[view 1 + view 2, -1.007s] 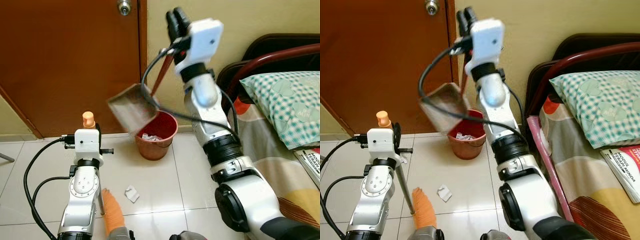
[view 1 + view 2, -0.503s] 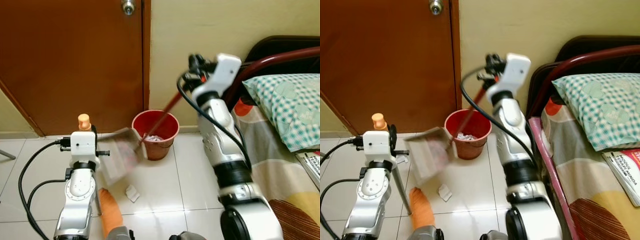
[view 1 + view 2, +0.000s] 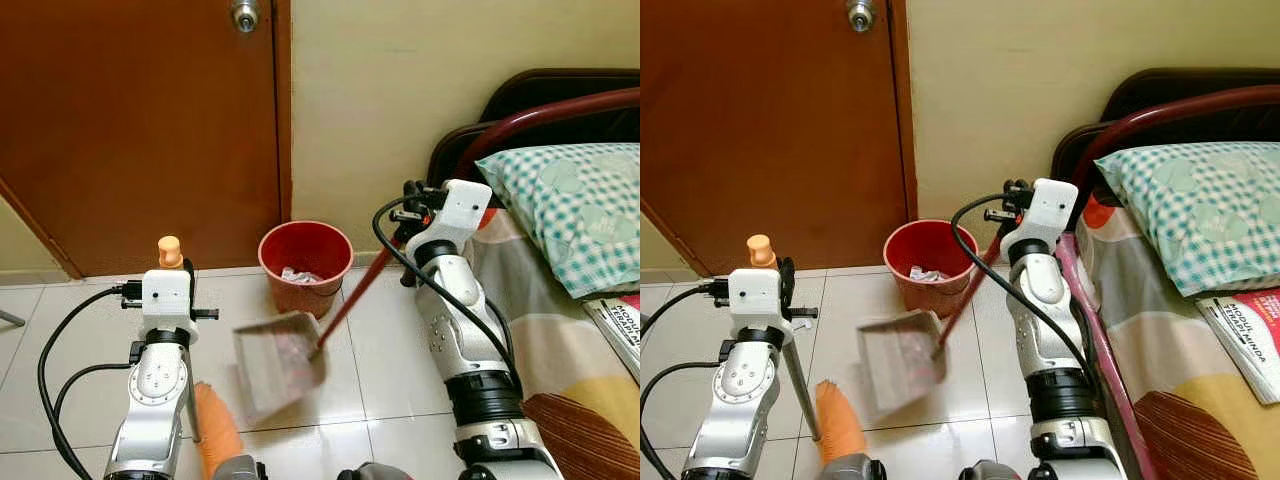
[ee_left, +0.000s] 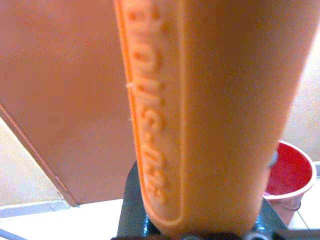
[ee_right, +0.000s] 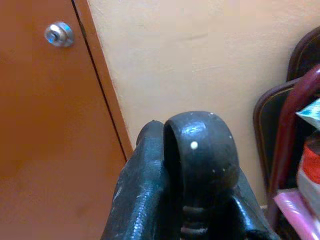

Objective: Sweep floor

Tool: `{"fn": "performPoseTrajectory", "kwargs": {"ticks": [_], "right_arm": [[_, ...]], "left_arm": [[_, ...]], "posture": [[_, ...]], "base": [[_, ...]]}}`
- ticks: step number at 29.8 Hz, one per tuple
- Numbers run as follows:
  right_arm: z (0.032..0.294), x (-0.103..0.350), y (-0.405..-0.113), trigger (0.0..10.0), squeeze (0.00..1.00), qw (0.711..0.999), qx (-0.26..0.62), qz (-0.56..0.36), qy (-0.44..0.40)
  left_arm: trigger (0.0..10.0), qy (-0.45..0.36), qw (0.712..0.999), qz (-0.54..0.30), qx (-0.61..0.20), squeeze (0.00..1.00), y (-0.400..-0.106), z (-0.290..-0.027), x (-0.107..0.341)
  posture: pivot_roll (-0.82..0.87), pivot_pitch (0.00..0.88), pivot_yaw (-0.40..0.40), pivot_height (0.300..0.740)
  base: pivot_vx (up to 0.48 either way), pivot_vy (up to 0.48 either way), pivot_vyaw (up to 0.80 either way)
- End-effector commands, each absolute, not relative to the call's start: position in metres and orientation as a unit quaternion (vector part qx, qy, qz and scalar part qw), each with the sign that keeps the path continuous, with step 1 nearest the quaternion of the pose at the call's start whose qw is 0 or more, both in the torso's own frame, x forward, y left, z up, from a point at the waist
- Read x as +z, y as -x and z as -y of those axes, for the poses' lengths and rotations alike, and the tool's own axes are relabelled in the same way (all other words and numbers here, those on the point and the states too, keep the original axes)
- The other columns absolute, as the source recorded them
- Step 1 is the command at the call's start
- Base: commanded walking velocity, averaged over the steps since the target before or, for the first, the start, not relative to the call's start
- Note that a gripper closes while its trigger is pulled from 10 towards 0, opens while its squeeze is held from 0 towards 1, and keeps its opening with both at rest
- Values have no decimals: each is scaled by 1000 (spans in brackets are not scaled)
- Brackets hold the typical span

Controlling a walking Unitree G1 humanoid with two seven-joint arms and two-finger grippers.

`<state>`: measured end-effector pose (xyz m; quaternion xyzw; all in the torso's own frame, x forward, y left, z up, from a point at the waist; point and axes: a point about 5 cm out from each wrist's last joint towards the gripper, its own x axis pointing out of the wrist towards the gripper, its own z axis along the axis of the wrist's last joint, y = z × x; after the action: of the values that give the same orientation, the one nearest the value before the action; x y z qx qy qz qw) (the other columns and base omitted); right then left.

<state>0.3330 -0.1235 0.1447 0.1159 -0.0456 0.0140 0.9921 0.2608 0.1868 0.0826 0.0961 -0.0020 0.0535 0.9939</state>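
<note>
The right gripper (image 3: 412,203) has its fingers clamped on the long red handle of the dustpan (image 3: 282,361), whose blurred pan hangs low over the tiled floor (image 3: 380,360) before the red bin (image 3: 305,265). The left gripper (image 3: 172,262) fingers grip the orange broom (image 3: 216,437).

The room is bright with soft, even light. The shiny white floor tiles (image 3: 370,395) gleam a little. The grey flat dustpan (image 3: 280,362) looks smeared and fuzzy. The brown wooden door (image 3: 140,120) and checked green pillow (image 3: 570,205) look sharp. Up close, the orange plastic broom handle (image 4: 215,115) and black rubber grip end (image 5: 197,150) look blurry.
</note>
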Motion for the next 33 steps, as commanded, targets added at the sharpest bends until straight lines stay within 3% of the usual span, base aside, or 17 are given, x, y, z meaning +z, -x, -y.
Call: {"fn": "performPoseTrajectory", "kwargs": {"ticks": [1,4,10,22,33], "right_arm": [[130,141,-331,10000,0,993,-5,39,-114],[148,130,-326,10000,0,996,-47,30,-72],[168,112,-318,10000,0,995,-85,0,-47],[166,92,-323,10000,0,993,-106,-27,-36],[164,100,-333,10000,0,993,-115,5,-4]], "left_arm": [[10000,-96,994,-12,43,0,-261,-187,77],[10000,-143,989,36,7,0,-263,-182,89],[10000,-125,992,32,3,0,-267,-181,89],[10000,-86,992,61,-68,0,-276,-159,99],[10000,-87,983,79,-139,0,-273,-134,108]], "posture": [[15,35,-33,740],[20,42,-34,740],[12,51,-28,740],[44,108,-14,740],[51,204,3,740]], "base": [[0,0,0],[0,0,0],[0,0,0],[0,0,0],[0,0,0]]}}
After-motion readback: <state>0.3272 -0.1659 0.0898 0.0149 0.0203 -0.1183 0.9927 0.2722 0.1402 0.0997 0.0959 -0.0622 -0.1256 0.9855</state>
